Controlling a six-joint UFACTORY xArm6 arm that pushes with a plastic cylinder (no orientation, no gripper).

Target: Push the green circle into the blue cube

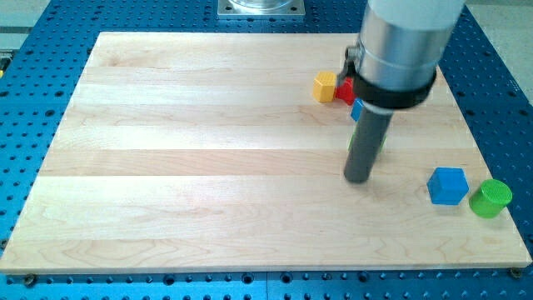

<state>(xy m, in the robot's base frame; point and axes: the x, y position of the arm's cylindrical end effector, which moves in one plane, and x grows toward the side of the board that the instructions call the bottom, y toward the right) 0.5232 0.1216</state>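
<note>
The green circle [490, 198] is a short green cylinder at the view's lower right, on the wooden board [208, 167]. The blue cube [448, 186] sits just to its left, nearly touching it. My tip [359, 177] rests on the board to the left of the blue cube, about a hundred pixels from it. The rod and the arm's grey body rise from the tip toward the view's top right.
A yellow block [325, 86] and a red block [345, 92] sit at the view's upper right beside the arm. Another blue block [356, 110] and a sliver of green [381, 146] are mostly hidden behind the rod. A blue perforated table surrounds the board.
</note>
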